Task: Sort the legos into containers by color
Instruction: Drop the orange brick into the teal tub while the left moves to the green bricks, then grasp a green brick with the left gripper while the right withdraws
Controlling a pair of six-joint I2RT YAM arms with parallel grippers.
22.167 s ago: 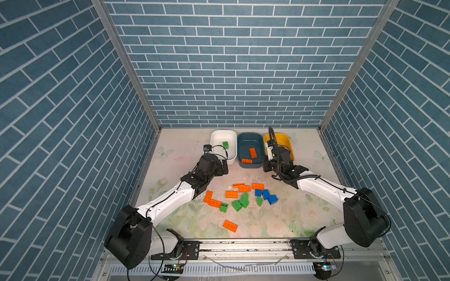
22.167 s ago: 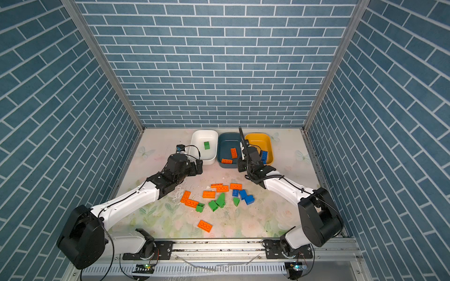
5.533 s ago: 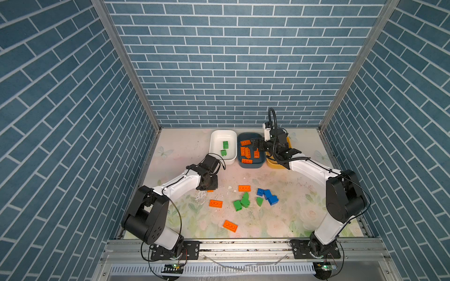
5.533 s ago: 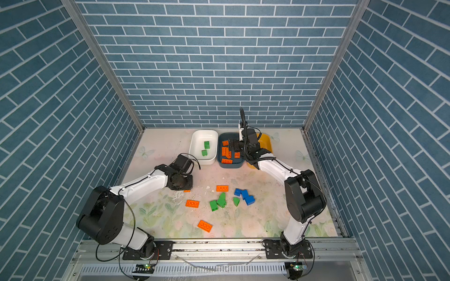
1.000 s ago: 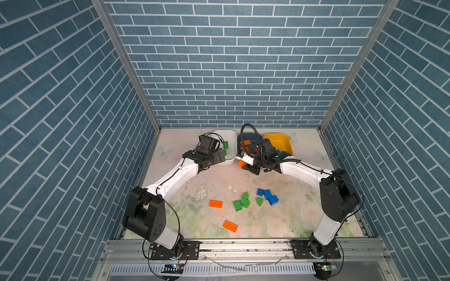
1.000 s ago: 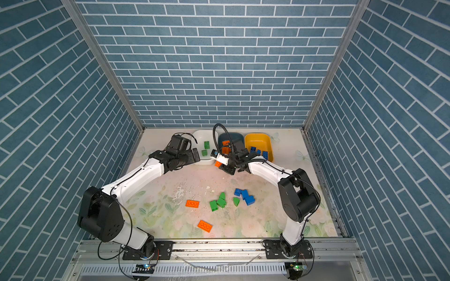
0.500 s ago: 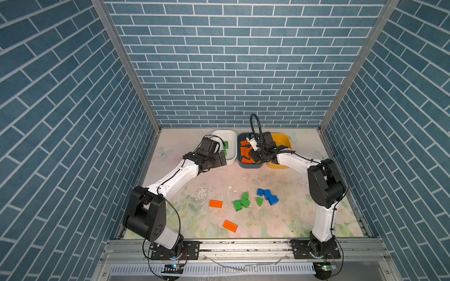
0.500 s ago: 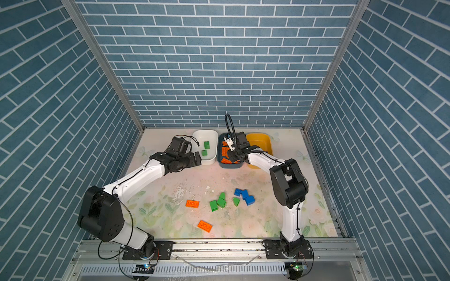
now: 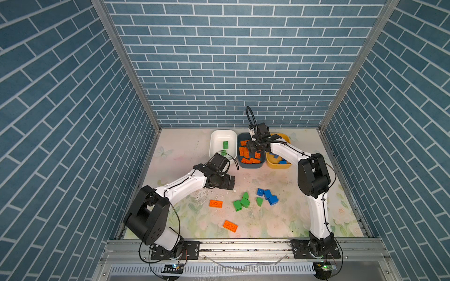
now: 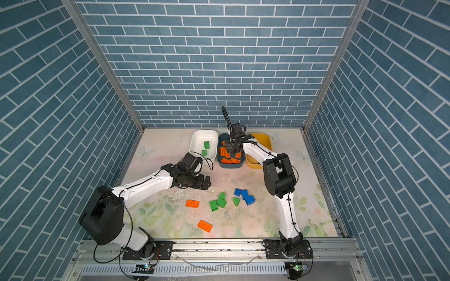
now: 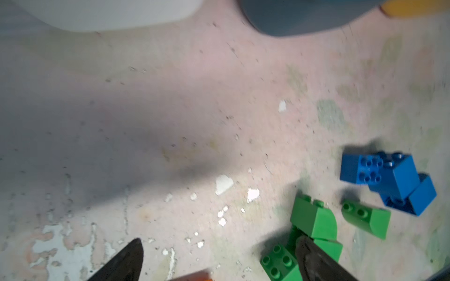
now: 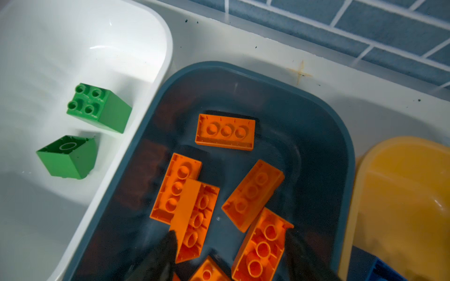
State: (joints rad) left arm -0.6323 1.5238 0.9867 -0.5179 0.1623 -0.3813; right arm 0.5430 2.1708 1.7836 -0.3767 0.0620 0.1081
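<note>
Dark teal plastic tub (image 9: pixel 250 167) holds flat orange plates (image 12: pixel 225 131). About 9 studded bricks (image 9: pixel 244 202) loose in front. Left gripper (image 9: pixel 230 182), right gripper (image 12: pixel 230 234): jaws spread.

Right arm (image 9: pixel 285 150) crosses above the yellow tub (image 9: pixel 277 167), with the right gripper (image 9: pixel 254 149) low over the teal tub (image 9: pixel 250 167). The white tub (image 9: pixel 214 143) lies open at its far end. Bare mat (image 9: pixel 258 176) runs free between the tubs and the green bricks (image 9: pixel 241 203) and blue bricks (image 9: pixel 267 195), except where the left gripper (image 9: pixel 230 183), jaws wide, hovers.
</note>
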